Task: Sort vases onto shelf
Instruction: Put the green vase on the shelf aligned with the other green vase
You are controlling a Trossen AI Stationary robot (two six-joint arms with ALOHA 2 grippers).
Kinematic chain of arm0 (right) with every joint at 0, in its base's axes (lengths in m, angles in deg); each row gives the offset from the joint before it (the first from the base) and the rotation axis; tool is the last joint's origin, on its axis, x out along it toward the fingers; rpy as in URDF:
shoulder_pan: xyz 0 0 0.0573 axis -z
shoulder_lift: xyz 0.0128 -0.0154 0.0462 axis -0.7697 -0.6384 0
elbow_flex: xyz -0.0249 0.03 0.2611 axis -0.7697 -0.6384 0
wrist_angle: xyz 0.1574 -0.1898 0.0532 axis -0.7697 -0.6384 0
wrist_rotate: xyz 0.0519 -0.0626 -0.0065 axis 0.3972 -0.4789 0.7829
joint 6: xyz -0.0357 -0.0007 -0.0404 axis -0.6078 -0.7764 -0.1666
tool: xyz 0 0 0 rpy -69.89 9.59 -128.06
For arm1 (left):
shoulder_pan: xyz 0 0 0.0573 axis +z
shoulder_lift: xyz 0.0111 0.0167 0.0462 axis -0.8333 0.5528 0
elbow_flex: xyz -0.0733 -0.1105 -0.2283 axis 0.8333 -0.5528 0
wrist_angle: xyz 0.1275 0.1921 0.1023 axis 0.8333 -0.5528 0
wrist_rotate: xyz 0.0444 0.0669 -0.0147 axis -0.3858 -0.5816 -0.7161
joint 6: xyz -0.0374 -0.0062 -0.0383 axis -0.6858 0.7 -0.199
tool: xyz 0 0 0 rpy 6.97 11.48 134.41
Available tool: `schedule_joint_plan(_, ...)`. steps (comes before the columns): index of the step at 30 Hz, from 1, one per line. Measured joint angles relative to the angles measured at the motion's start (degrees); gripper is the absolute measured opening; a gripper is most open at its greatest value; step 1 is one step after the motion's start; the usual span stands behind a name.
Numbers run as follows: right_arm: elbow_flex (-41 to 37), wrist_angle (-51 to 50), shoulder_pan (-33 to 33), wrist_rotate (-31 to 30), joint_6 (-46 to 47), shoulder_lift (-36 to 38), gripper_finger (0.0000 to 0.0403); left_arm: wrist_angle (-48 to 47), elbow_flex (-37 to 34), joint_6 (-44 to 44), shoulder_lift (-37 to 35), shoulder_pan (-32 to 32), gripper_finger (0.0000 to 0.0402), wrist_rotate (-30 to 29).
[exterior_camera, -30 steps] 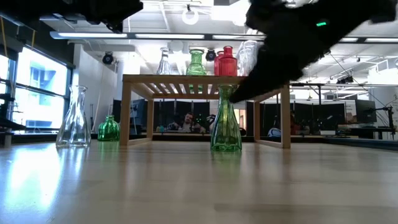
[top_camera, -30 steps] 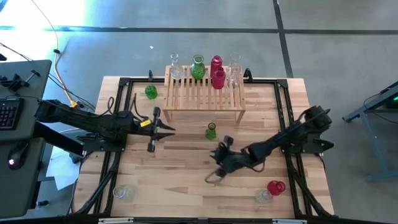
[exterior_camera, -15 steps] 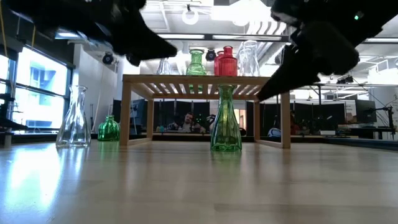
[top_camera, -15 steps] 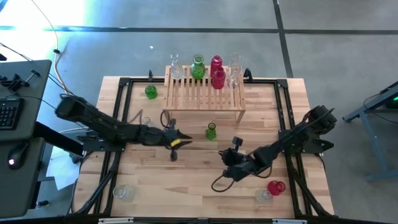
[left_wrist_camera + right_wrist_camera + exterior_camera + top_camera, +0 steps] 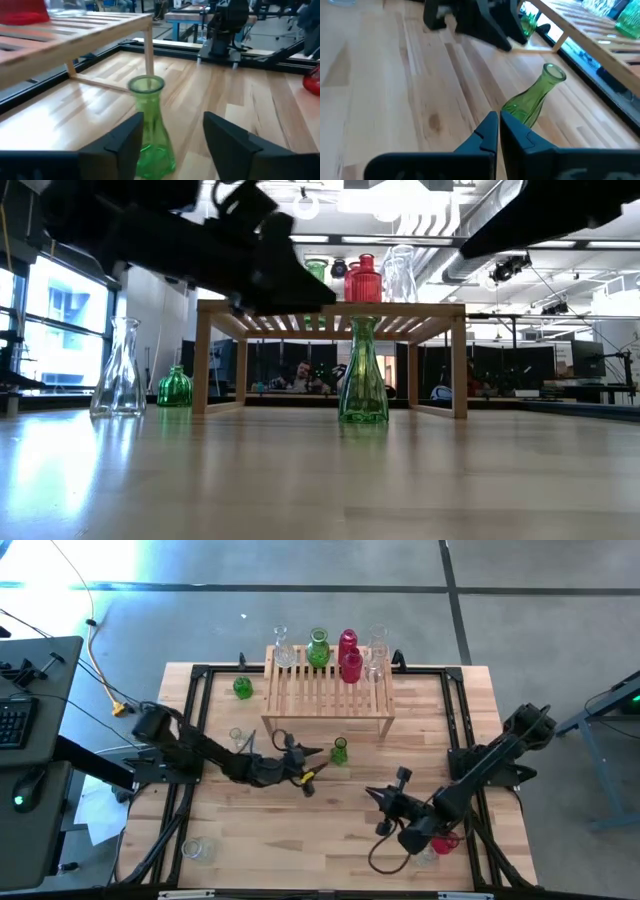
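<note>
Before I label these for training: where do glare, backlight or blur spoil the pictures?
High view: window glare whitens the floor at upper left. Low view: the arms are backlit into black shapes against bright ceiling lights. Right wrist view: the left tool is smeared, while the green vase stays fairly crisp.

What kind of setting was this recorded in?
Most likely a robotics lab or workshop: a plank table on bare concrete floor, exposed ceiling ducts, and further workbenches behind.

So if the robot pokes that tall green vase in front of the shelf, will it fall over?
It might. The green vase is tall with a thin neck over a wider base, so a poke up high could tip it. It looks like smooth glass, so probably slippery, and breakable. The left tool is open beside it.
</note>
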Motion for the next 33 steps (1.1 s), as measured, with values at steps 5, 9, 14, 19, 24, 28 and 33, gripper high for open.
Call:
schedule_joint_plan(5,0.0,0.0,-0.7,-0.4,1.4,0.0,0.0000,-0.2,4.9,1.5,5.5,0.5,0.0236,-2.6)
schedule_joint_plan(9,0.0,0.2,-0.7,-0.4,1.4,0.0,0.0000,-0.4,7.1,0.2,7.7,2.1,0.0242,-2.2)
schedule_joint_plan(14,0.0,0.1,-0.7,-0.3,1.4,0.0,0.0000,-0.8,7.5,-4.2,8.2,5.4,0.0243,2.1)
schedule_joint_plan(19,0.0,0.0,-0.7,-0.3,1.3,0.0,0.0000,-1.4,7.5,-6.4,8.2,8.1,0.0243,6.4)
schedule_joint_plan(24,0.0,0.0,-0.7,-0.3,1.3,0.0,0.0000,-0.9,7.5,-5.6,8.2,9.5,0.0243,10.2)
schedule_joint_plan(28,0.0,0.0,-0.7,-0.3,1.3,0.0,0.0000,0.3,7.5,-3.9,8.2,10.4,0.0243,15.7)
schedule_joint_plan(33,0.0,0.0,-0.7,-0.3,1.3,0.0,0.0000,1.6,7.5,-1.5,8.2,10.9,0.0243,16.5)
